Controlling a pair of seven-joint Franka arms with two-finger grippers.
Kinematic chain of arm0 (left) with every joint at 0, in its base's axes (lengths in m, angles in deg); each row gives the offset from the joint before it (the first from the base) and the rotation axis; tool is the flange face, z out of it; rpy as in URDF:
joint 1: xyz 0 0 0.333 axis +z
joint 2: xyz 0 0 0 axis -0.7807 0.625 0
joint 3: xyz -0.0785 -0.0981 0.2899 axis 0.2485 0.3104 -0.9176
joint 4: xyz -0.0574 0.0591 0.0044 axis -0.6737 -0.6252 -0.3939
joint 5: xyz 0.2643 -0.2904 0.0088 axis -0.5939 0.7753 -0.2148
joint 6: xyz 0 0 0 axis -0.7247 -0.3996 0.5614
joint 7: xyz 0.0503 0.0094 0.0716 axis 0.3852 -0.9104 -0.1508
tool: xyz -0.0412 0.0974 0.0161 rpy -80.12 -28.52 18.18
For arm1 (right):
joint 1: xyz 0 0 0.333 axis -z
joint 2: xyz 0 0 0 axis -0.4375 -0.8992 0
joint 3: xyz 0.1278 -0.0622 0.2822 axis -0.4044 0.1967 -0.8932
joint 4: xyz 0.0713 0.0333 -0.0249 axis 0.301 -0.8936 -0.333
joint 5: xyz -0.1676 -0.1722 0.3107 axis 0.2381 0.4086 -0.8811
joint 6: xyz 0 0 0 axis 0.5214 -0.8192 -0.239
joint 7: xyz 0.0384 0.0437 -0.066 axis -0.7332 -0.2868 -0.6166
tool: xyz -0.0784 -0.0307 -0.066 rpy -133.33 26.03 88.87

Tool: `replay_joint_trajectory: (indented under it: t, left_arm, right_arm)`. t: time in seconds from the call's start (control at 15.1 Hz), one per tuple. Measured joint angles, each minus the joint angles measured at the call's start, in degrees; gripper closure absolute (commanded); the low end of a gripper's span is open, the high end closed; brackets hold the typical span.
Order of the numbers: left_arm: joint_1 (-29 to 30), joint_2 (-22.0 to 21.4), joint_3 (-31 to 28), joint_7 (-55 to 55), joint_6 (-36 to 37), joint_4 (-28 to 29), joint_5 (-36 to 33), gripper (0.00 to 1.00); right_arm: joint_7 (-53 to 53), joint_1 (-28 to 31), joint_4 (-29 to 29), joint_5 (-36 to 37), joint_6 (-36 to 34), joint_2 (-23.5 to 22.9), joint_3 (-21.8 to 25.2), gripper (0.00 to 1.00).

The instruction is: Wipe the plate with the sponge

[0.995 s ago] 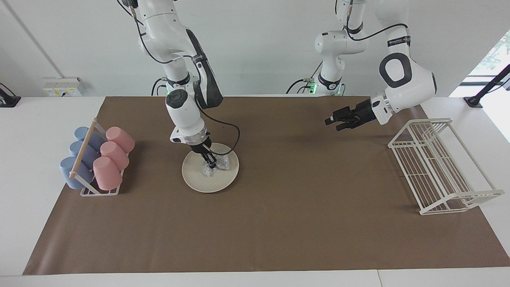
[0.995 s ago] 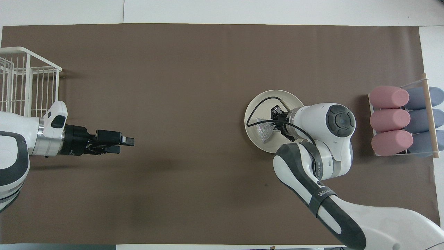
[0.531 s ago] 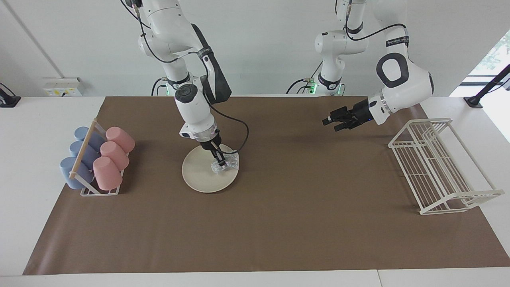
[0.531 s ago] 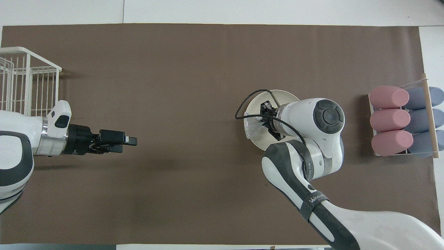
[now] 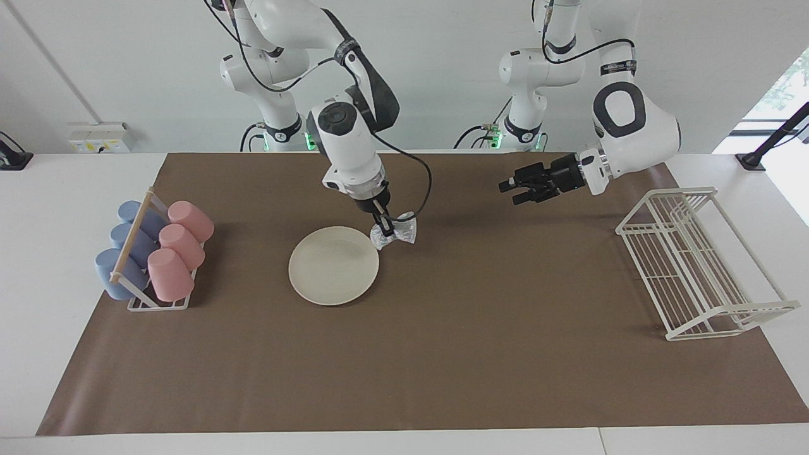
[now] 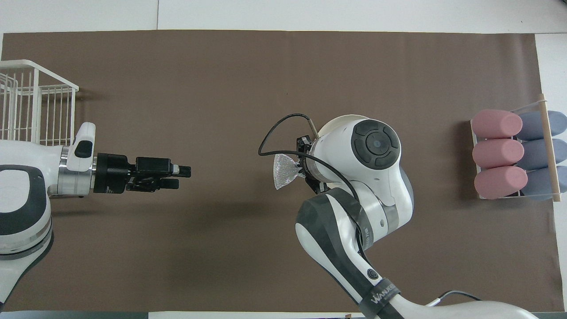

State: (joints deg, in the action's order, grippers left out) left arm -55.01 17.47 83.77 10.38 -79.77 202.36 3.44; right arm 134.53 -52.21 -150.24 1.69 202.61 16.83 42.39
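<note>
On the right arm's dark band a word starting with "WAN" can be read, and the right gripper (image 5: pixel 383 224) pinches the sponge (image 5: pixel 394 234) tight, up in the air just over the plate's (image 5: pixel 328 268) edge, while the left gripper (image 5: pixel 513 190) waits over the brown mat (image 5: pixel 442 354).

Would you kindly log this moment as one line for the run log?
right end effector: shut on sponge, raised beside plate | plate: bare on mat | left end effector: waiting over mat
</note>
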Motion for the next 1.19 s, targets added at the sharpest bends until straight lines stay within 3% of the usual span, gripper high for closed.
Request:
replay_joint_trajectory:
  t: [0.33, 0.53, 0.86, 1.19]
  left_arm:
    - [-5.2, 0.0, 0.2, -4.2, 0.2, 1.2, 8.7, 0.0]
    - [-7.1, 0.0, 0.3, -11.3, 0.3, 4.3, 14.9, 0.0]
    - [-10.2, 0.0, 0.3, -15.1, 0.0, 5.5, 20.3, 0.0]
    - [-14.0, 0.2, 0.3, -15.9, -4.8, 5.5, 22.8, 0.0]
  right_arm:
    - [12.8, -6.0, 7.5, 7.2, -8.2, 0.8, -0.1, 1.0]
    - [15.0, -7.3, 11.5, 8.8, -12.5, 0.8, -0.1, 1.0]
    - [15.0, -7.1, 11.8, 8.9, -12.6, 0.4, 0.1, 1.0]
    - [15.0, -7.1, 11.9, 8.9, -12.6, 0.4, 0.1, 1.0]
